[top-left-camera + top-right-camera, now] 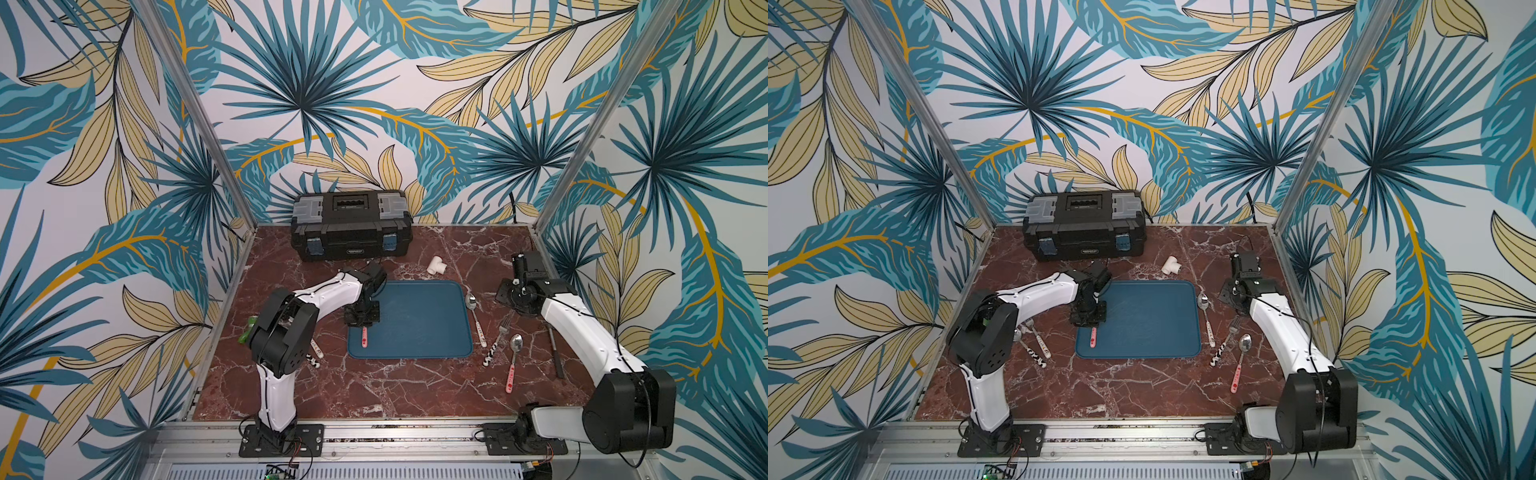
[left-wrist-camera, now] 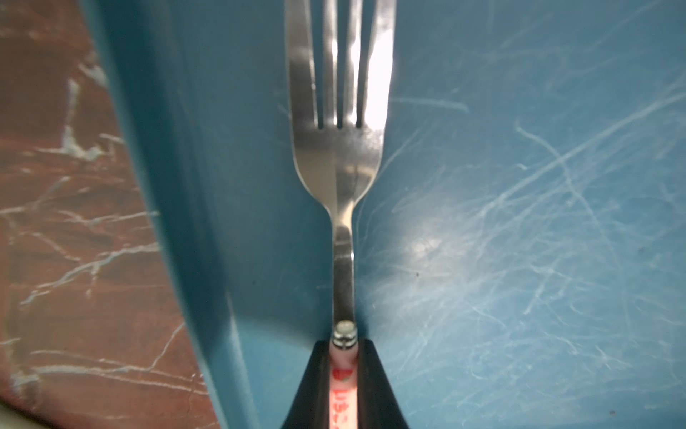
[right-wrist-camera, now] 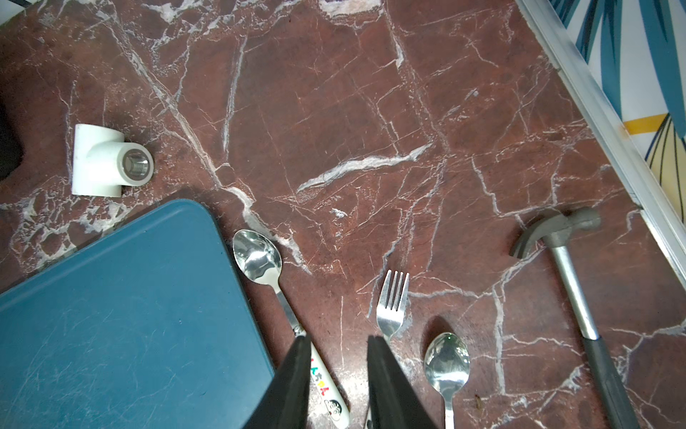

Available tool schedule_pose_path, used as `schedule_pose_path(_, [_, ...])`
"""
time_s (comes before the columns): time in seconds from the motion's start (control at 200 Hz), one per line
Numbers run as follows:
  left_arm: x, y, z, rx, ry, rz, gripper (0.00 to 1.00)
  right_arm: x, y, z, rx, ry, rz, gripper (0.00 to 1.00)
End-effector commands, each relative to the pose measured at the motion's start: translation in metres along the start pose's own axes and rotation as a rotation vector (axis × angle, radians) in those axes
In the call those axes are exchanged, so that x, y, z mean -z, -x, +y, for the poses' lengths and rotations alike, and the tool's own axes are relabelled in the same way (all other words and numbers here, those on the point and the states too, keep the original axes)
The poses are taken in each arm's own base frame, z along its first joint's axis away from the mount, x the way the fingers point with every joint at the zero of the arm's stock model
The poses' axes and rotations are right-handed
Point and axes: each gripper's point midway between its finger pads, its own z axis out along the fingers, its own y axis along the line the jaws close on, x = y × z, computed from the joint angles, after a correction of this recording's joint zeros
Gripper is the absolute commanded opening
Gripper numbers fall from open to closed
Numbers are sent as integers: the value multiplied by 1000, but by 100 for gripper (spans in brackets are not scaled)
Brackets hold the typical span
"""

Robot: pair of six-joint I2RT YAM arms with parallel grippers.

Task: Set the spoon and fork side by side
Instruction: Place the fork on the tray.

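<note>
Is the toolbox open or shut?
Shut. The toolbox has its lid flat down in both top views, and both blue latches sit against the front.

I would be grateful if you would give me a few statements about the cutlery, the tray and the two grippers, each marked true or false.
1. The left gripper is shut on the pink-handled fork. True.
2. That fork is over the blue tray. True.
3. The right gripper holds a spoon. False: its jaws stand apart with nothing between them.
4. The hammer lies on the tray. False: it lies on the marble table, near the wall.
5. The white pipe fitting stands off the tray. True.
</note>
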Motion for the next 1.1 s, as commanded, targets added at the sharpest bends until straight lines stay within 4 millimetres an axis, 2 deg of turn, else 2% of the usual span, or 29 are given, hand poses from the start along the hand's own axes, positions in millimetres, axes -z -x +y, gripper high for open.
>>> schedule_pose_path(0.0, [-9, 0, 1, 12, 7, 10, 10, -2, -6, -2, 3, -2, 8, 33])
schedule_pose_path(0.105, [-10, -1, 3, 20, 18, 10, 12, -1, -6, -2, 3, -1, 6, 33])
schedule_pose_path(0.366, [-9, -3, 1, 33, -4, 11, 40, -2, -6, -3, 2, -6, 7, 37])
schedule_pose_path(0.501, [-6, -2, 0, 36, -11, 1, 43, -2, -6, -3, 1, -7, 5, 39])
schedule_pose_path(0.601, [4, 1, -2, 30, -26, -24, 43, -2, -6, -3, 1, -8, 7, 39])
schedule_pose_path(0.832, [64, 23, -6, 3, -24, -150, 46, -3, -6, -3, -1, -10, 6, 40])
schedule_pose_path(0.962, [107, 28, -8, -3, -49, -230, 46, -2, -5, -5, 0, -19, 1, 40])
schedule_pose_path(1.092, [157, 28, -13, -16, -134, -357, 47, 4, -7, -27, -13, -143, 9, 40])
